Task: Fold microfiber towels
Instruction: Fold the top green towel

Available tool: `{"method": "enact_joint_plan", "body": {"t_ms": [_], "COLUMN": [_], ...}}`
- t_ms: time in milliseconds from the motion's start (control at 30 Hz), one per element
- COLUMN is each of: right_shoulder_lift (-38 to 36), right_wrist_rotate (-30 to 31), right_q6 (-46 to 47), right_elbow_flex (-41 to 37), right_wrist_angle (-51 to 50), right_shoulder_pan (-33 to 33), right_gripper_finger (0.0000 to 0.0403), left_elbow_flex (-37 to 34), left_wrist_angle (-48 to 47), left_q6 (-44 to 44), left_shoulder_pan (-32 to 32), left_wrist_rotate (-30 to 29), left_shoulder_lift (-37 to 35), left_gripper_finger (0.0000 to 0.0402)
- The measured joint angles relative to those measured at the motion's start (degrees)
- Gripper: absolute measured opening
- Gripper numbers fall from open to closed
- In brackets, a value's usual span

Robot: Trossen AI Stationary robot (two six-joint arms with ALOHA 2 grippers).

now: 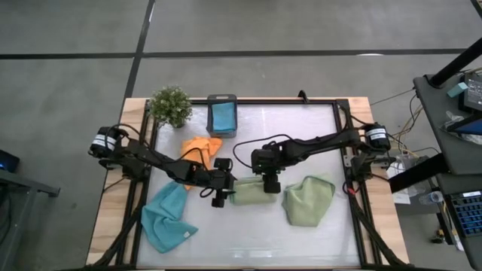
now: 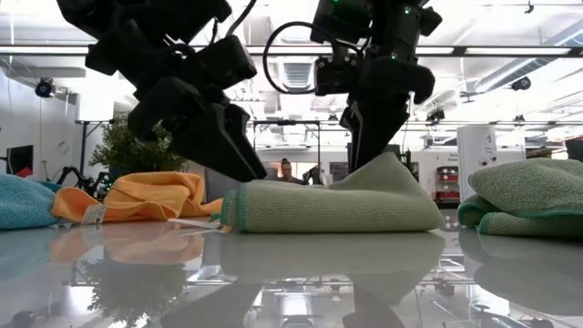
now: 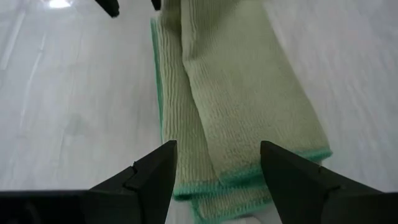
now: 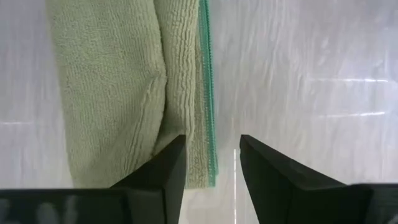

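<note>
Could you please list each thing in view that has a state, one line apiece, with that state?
Folded green towel: folded into a narrow strip, flat on the table, free of both hands.
Second green towel: unfolded, rumpled.
Blue towel: unfolded, crumpled.
Orange towel: unfolded, bunched.
Blue towel in the dark grey box: folded, stowed.
Left hand: open, at the strip's end.
Right hand: open, over the strip's edge.
</note>
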Motion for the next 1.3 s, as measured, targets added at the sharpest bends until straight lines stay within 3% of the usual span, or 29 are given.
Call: {"method": "enact_joint_plan", "body": {"t_ms": [167,567,633,900,1000,1133,1300], "right_shoulder_lift": [-2.2,-4.0,-4.9,-6.6,-6.6,-6.6,-6.5], "right_wrist_rotate": [0.0,-1.0,-1.1,-7.3,-9.6,-9.6,-8.8], "right_q6": [-1.0,-1.4,-1.0,1.5,0.9,2.1,3.1], "right_elbow_flex": [-0.7,-3.1,-3.1,-3.6,-5.6,-8.2,-12.0], "right_wrist_angle": [-0.3,0.0,0.1,3.3,7.7,10.6,14.6], "right_shoulder_pan": [0.0,1.4,1.4,2.3,3.3,3.6,3.5], "right_gripper_finger": [0.0125,0.0078,0.0076,0.0109,0.0111,0.0111,0.0112], "left_elbow_flex": [0.0,0.0,0.0,0.0,0.1,-0.2,-0.2], "left_wrist_angle": [0.0,-0.3,-0.3,1.4,1.5,1.4,1.7], "left_q6": [0.3,0.4,0.3,-0.9,-1.9,-4.1,-4.2], "left_shoulder_pan": [0.1,0.2,0.2,0.7,1.1,2.0,2.3], "left_wrist_rotate": [0.0,1.3,1.3,0.2,2.2,5.3,5.0], "left_shoulder_lift": [0.0,0.0,0.0,0.0,0.0,0.0,0.0], "left_gripper_finger": [0.0181,0.0017,0.0005,0.0005,0.0014,0.0054,0.012]}}
